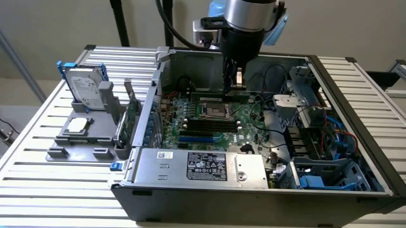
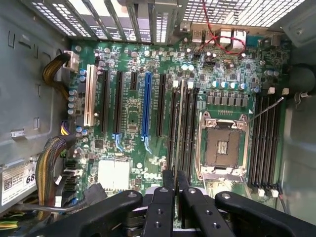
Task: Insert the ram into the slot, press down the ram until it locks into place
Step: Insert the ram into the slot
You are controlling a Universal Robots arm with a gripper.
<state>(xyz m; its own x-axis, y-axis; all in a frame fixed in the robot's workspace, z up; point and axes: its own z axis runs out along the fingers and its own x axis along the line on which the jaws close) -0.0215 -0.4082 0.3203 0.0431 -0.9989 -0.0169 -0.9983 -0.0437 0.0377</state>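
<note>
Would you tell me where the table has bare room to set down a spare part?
Bare table slats lie in front of the grey fixture, toward the camera, and to the exterior view's right of the case. Inside it is crowded: the tool, shut on the ram, hangs over the motherboard.

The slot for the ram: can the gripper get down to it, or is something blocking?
Probably yes: the gripper, shut on the ram, hangs inside the open case right above the slot, with nothing crossing between them.

The arm [image 1: 245, 16] reaches straight down, wrist vertical; its gripper [image 2: 175, 183] is pinched narrowly on the ram [image 2: 176, 133].
</note>
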